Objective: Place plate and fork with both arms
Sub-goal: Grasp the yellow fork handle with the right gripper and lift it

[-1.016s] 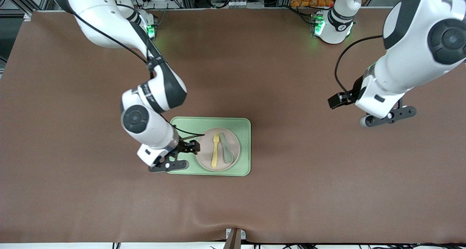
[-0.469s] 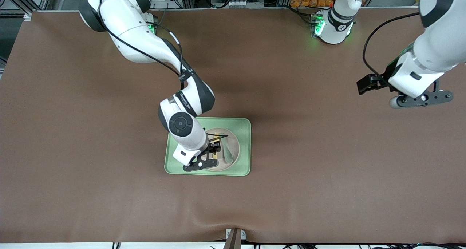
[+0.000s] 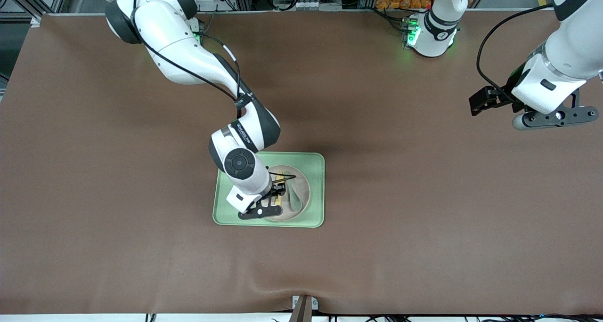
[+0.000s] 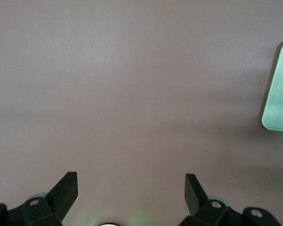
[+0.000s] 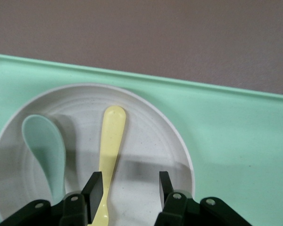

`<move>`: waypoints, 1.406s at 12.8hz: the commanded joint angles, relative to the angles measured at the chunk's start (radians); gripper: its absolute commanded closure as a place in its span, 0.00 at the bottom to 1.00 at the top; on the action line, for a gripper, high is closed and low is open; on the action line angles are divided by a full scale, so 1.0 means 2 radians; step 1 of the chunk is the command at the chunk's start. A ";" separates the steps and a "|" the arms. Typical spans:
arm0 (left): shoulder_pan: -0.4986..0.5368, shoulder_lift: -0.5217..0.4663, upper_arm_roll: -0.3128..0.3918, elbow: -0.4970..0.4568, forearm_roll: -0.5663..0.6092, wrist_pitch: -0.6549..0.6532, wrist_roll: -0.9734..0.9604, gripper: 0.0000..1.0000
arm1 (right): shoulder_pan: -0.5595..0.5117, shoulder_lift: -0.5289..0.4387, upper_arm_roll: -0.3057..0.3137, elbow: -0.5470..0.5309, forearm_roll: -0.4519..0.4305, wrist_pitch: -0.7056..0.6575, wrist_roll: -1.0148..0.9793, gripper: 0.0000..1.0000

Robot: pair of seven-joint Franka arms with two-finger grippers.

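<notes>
Fork (image 5: 109, 150): lies on plate (image 5: 146, 141) beside teal spoon (image 5: 45, 148); plate in green tray (image 3: 314, 190), mid-counter (image 3: 94, 218). Right claw (image 5: 127, 188): spread, fingers still above the fork, hiding most of it from the front. Left claw (image 4: 131, 186): spread, waiting over bare counter near the left arm's end.
</notes>
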 commanded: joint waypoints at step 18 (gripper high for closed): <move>0.010 -0.010 -0.008 -0.012 0.012 0.007 0.005 0.00 | 0.024 0.013 -0.003 0.000 -0.002 -0.002 0.072 0.54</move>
